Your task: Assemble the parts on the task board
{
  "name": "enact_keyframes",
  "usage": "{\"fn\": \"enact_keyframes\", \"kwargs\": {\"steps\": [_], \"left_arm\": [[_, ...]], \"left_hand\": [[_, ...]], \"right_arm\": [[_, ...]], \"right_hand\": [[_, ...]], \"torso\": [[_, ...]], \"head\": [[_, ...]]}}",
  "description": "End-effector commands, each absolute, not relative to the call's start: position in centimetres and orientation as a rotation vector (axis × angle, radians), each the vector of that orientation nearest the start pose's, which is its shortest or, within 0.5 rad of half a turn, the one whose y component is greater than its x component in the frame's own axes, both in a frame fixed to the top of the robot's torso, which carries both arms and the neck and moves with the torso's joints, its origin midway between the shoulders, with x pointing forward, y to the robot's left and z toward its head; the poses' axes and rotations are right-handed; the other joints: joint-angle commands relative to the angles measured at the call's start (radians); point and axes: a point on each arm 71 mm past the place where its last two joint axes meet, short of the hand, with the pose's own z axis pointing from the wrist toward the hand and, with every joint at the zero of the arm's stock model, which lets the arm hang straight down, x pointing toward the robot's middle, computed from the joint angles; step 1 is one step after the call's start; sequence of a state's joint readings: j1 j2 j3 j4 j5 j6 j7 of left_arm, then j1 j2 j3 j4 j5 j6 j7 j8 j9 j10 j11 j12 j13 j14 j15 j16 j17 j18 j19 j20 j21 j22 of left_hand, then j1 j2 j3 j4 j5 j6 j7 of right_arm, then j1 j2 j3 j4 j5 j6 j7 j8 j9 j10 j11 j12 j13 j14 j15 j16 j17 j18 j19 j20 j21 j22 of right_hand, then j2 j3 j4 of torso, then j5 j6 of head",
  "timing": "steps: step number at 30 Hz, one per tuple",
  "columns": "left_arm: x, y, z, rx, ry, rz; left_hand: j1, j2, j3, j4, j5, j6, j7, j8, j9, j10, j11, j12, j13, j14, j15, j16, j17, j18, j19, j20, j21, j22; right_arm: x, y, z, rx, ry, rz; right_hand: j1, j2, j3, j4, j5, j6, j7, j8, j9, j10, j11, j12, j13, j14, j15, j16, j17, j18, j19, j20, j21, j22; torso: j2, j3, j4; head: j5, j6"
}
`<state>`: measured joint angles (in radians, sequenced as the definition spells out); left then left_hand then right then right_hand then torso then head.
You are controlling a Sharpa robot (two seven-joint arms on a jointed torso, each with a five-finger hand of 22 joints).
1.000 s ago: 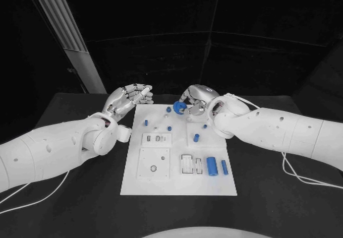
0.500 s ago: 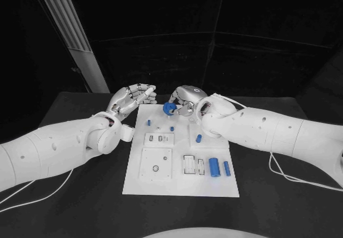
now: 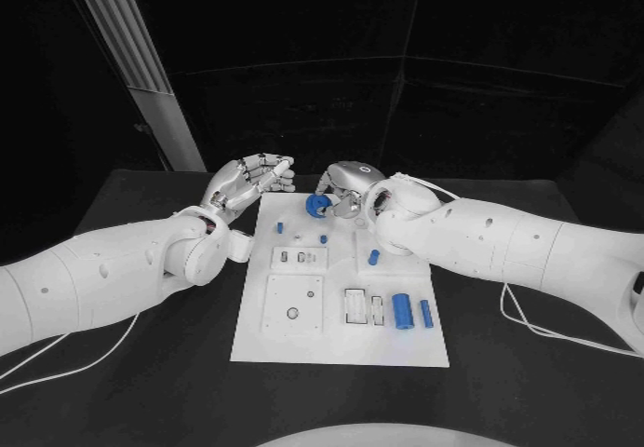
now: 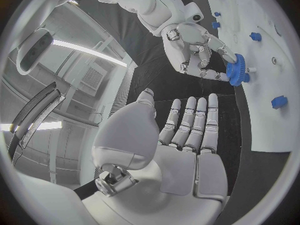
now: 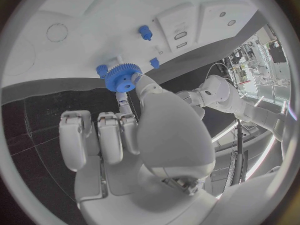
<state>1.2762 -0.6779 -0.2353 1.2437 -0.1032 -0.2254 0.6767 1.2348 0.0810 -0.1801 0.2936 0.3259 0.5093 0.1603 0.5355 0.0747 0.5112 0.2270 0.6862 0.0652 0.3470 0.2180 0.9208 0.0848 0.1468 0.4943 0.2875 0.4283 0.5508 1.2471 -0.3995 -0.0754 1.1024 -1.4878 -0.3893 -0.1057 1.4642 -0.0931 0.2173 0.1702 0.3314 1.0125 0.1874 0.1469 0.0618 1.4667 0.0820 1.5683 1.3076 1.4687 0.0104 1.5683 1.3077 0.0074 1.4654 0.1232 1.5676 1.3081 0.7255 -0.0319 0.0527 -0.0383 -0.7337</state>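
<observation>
Two bulky, smooth white robot arms with small dark screw holes, silver segmented metal left hand, silver domed right hand, pale jointed fingers, thin white cables trailing from each arm

The right hand hides the task board's far edge, and its fingers partly cover the blue gear.

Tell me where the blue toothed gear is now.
In the head view, the blue toothed gear is at the far end of the white task board, held by the fingers of the right hand, near the left hand.
</observation>
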Motion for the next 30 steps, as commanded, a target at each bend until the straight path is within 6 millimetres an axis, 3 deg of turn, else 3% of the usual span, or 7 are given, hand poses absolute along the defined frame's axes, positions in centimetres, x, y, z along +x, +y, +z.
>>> {"fn": "enact_keyframes", "kwargs": {"steps": [1, 14, 21, 30], "left_arm": [[52.1, 20.5, -18.9, -0.652, 1.207, -1.649], [52.0, 20.6, -18.9, -0.655, 1.209, -1.647], [51.9, 20.7, -18.9, -0.657, 1.212, -1.65], [51.9, 20.7, -18.9, -0.659, 1.214, -1.648]], "left_hand": [[0.001, 0.008, 0.003, -0.002, 0.005, -0.004, 0.109, -0.006, 0.001, -0.009, 0.001, 0.007, -0.001, -0.007, -0.001, 0.005, -0.002, -0.009, -0.004, 0.0, -0.002, -0.002], [0.001, 0.009, 0.003, -0.002, 0.005, -0.004, 0.109, -0.006, 0.001, -0.009, 0.001, 0.007, -0.001, -0.007, -0.001, 0.006, -0.002, -0.009, -0.004, 0.0, -0.002, -0.002], [0.001, 0.009, 0.003, -0.002, 0.005, -0.004, 0.109, -0.006, 0.001, -0.009, 0.001, 0.007, -0.001, -0.007, -0.001, 0.006, -0.002, -0.009, -0.004, 0.0, -0.002, -0.002], [0.001, 0.009, 0.003, -0.002, 0.005, -0.004, 0.109, -0.006, 0.001, -0.009, 0.001, 0.007, -0.001, -0.007, -0.001, 0.006, -0.002, -0.009, -0.004, 0.0, -0.002, -0.002]], "right_arm": [[54.9, -8.3, -18.6, -0.257, 1.58, 0.62], [55.1, -7.8, -19.5, -0.253, 1.605, 0.596], [55.4, -7.7, -19.7, -0.269, 1.619, 0.565], [55.6, -7.5, -20.1, -0.276, 1.653, 0.533]], "right_hand": [[-0.009, -0.001, 0.001, -0.006, 0.0, 0.045, -0.044, 0.005, 0.064, 0.104, -0.003, 0.003, 0.263, 0.102, -0.004, 0.002, 0.263, -0.007, 0.105, -0.007, 0.003, 0.263], [-0.01, 0.003, 0.004, -0.01, -0.005, 0.037, -0.04, -0.005, 0.061, 0.104, 0.0, 0.003, 0.263, 0.102, -0.002, 0.002, 0.263, -0.007, 0.105, -0.005, 0.003, 0.263], [-0.01, 0.004, 0.005, -0.013, -0.006, 0.034, -0.038, -0.009, 0.06, 0.104, 0.002, 0.003, 0.263, 0.102, -0.001, 0.002, 0.263, -0.007, 0.105, -0.004, 0.003, 0.263], [-0.008, 0.007, 0.01, -0.023, -0.014, 0.022, -0.031, -0.024, 0.055, 0.104, 0.008, 0.003, 0.263, 0.102, 0.004, 0.002, 0.263, -0.007, 0.105, 0.0, 0.003, 0.263]], "torso": [[0.0, 0.0004, 0.0], [0.0, -0.0002, 0.0004], [0.0, -0.0001, 0.0], [0.0, -0.0003, 0.0012]], "head": [[0.001, -0.005], [0.002, -0.01], [0.004, -0.02], [0.001, -0.019]]}}
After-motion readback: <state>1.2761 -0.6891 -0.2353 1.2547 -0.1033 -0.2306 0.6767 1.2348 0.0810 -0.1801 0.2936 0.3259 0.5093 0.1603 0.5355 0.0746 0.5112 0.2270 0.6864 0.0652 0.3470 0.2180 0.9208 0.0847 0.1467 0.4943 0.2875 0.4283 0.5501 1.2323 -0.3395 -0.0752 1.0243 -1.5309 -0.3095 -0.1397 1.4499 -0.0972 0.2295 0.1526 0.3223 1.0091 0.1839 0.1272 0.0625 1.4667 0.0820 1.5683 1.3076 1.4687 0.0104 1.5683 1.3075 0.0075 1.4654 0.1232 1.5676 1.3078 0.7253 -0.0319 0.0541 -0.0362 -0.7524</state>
